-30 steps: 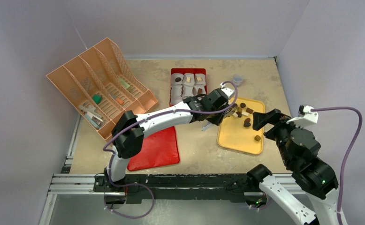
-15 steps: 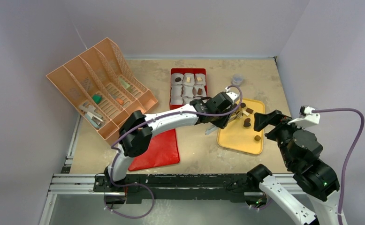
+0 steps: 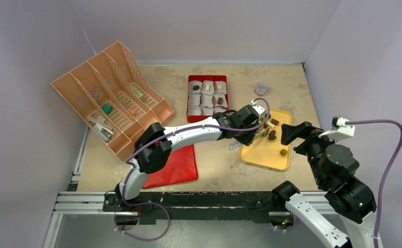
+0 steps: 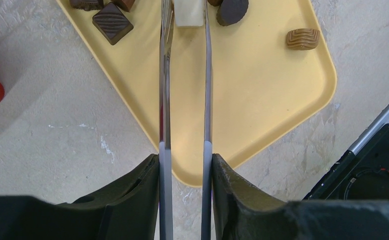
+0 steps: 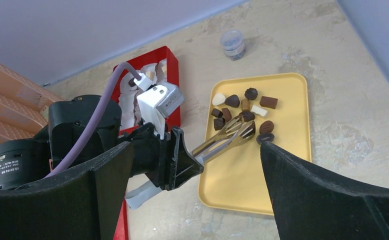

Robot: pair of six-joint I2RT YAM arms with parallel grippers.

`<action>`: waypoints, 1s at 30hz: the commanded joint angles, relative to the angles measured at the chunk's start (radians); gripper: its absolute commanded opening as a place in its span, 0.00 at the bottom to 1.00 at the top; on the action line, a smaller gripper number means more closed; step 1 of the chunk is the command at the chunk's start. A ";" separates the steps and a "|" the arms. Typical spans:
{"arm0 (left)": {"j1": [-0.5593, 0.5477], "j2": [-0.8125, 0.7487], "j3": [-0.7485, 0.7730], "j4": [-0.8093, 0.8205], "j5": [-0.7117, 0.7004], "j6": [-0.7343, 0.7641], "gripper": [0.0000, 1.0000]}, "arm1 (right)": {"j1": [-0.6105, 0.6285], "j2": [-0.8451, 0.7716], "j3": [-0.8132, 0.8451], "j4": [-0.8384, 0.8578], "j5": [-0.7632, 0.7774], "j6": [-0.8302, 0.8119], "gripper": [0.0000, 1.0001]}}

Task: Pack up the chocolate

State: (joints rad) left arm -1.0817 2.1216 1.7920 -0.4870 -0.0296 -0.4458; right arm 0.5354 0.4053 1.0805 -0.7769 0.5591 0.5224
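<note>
Several chocolates (image 5: 242, 105), mostly dark brown with a few tan or white, lie on the far half of a yellow tray (image 3: 263, 152). My left gripper (image 4: 185, 165) is shut on metal tongs (image 4: 165, 100), which reach out over the tray. In the left wrist view a white chocolate (image 4: 188, 12) sits between the two tong arms at the top edge, and I cannot tell whether it is gripped. A dark square piece (image 4: 112, 22) and a tan piece (image 4: 302, 38) lie to either side. My right gripper (image 5: 195, 145) is open and empty, above the tray's right side.
A red box (image 3: 207, 77) with white paper cups (image 3: 207, 93) stands behind the left arm. A small grey jar (image 3: 261, 87) sits at the back right. An orange file organiser (image 3: 111, 93) is at the left. A red lid (image 3: 173, 163) lies near the front.
My left gripper has moved right and nearer with the tongs, so their tips reach further in over the tray among the chocolates. The right arm has barely moved.
</note>
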 commanded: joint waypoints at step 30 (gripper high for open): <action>0.067 -0.198 0.101 -0.100 -0.240 -0.148 0.20 | -0.005 0.042 -0.031 0.089 -0.145 -0.003 0.99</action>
State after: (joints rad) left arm -1.0618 2.0254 1.8381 -0.5751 -0.1989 -0.5587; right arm 0.5354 0.4217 1.0630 -0.7464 0.4526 0.5156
